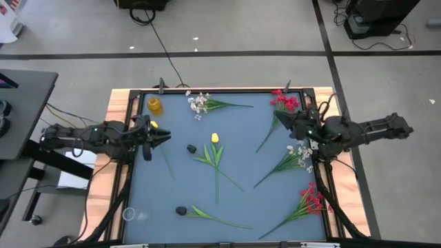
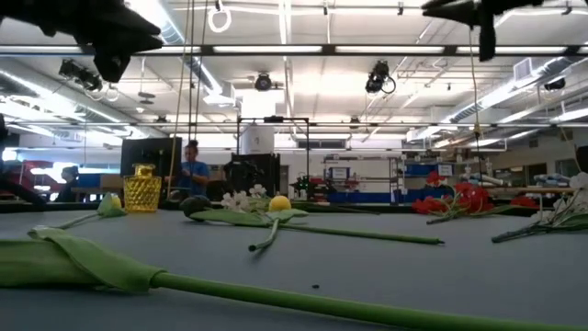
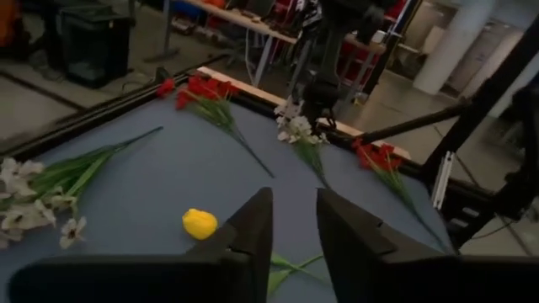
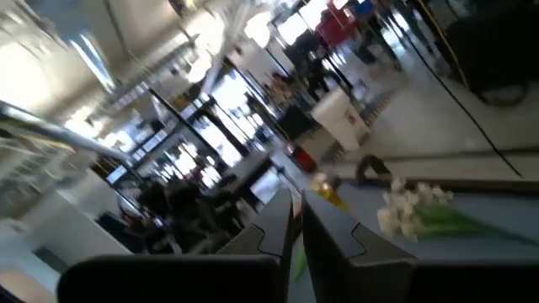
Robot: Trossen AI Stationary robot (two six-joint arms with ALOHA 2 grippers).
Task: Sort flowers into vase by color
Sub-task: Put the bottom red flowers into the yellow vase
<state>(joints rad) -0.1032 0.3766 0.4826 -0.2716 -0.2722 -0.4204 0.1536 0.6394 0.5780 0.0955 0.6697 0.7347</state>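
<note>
Blue-grey table mat [image 1: 234, 148] fills a wooden-edged table [image 1: 117, 103], with black cables [image 1: 162, 48] trailing over the grey floor behind. Beyond the far edge, a person in blue [image 2: 193, 170] stands among benches, seemingly facing this way, under long ceiling lights [image 2: 303, 51].

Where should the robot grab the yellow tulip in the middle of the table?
Probably on the bare green stem below the leaves of the yellow tulip, coming straight down from above. It lies flat on the blue table, head toward the far edge, with space on both sides for the fingers.
</note>
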